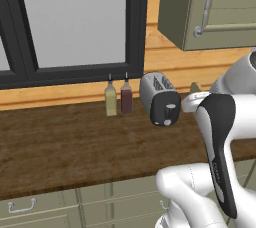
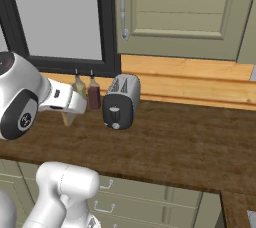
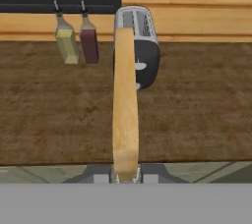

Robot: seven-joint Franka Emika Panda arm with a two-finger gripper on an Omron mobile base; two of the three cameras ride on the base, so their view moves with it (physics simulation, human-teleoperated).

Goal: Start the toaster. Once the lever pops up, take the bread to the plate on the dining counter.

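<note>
Tan bread (image 3: 125,105) clamped edge-on between the fingers (image 3: 129,175); no readable writing.

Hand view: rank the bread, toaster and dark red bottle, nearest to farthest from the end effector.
1. Bread, clamped edge-on in the end effector.
2. Toaster, straight ahead behind the slice.
3. Dark red bottle, ahead left, by the wall.

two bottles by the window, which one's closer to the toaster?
The dark red bottle. It stands right beside the toaster; the pale yellow-green bottle is on its far side.
</note>
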